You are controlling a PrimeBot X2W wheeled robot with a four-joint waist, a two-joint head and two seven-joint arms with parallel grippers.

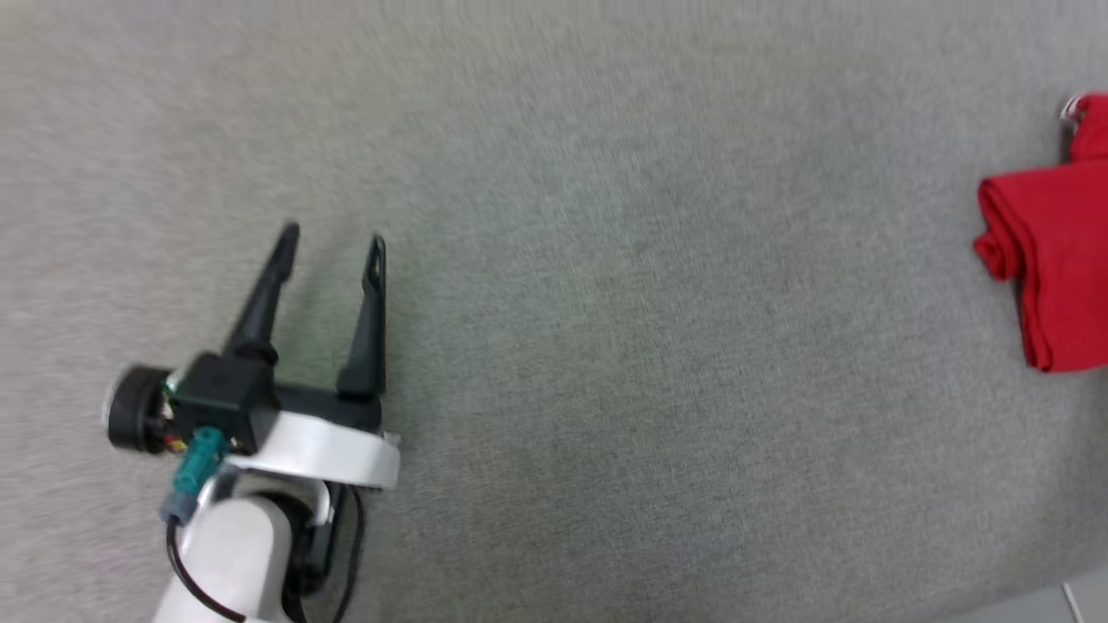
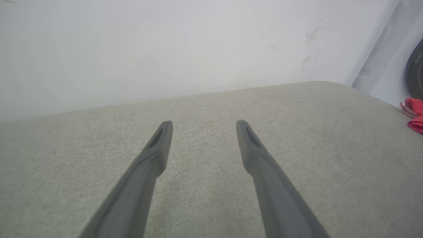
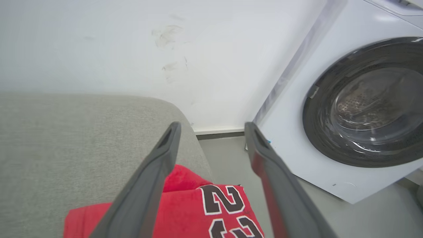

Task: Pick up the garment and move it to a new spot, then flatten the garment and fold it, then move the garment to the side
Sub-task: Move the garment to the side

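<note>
Over on the robot's left, the left gripper (image 1: 333,235) hangs above the grey fabric surface (image 1: 623,285), its two dark fingers spread wide with nothing between them, tips pointing up the head view, pale forearm (image 1: 234,554) running off the bottom edge. The garment (image 1: 1052,268) is well away from it, right across at the far right edge of the head view, a folded red bundle lying on the fabric with a rolled fold on its near-left side and a bit of white trim at the top. From the left wrist view there is bare grey cloth under the open fingers, a white wall (image 2: 165,49) behind, and only a sliver of red at the right edge. Now the right wrist view: the right gripper (image 3: 213,125) is over the garment, jaws apart and holding nothing, the fingers well clear of the cloth. The red shirt sits at the end of the surface close to its rounded corner, black white-outlined numbers (image 3: 228,211) facing up between the two fingers. Beyond the corner there is grey floor (image 3: 228,158), and a white washing machine (image 3: 360,102) with a dark round door stands to the right against the scuffed wall
</note>
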